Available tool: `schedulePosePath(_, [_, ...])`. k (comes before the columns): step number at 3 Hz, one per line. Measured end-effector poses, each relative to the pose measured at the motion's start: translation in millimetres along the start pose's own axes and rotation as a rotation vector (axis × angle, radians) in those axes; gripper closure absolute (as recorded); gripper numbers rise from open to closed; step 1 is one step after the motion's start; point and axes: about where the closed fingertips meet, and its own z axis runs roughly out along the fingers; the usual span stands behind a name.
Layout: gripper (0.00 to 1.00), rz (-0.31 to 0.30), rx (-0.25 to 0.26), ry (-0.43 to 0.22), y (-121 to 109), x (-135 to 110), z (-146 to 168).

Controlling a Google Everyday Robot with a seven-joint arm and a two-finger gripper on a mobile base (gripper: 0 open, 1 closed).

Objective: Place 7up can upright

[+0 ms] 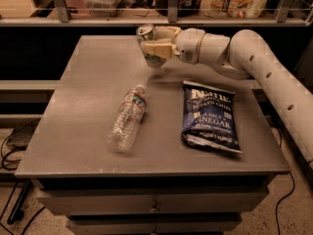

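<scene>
One end effector [153, 46], can [146, 32] above table [80, 114]

Robot lab, jaws over drawer cabinet [98, 202], snack shelf [112, 19]

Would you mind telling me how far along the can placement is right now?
Done: the gripper has grasped the 7up can, jaws shut on its sides. In hand: it holds the can, slightly tilted, over the far part of the table, beyond the water bottle and chip bag lying flat. Left: stand the can upright on the table and release it.
</scene>
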Motion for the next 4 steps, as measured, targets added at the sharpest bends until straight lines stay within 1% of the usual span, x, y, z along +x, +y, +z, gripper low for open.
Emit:
schedulePosePath(1, [1.0, 0.02, 0.0, -0.001, -3, 8, 1])
schedulePosePath(4, [1.0, 0.078, -0.001, 0.013, -3, 31, 0])
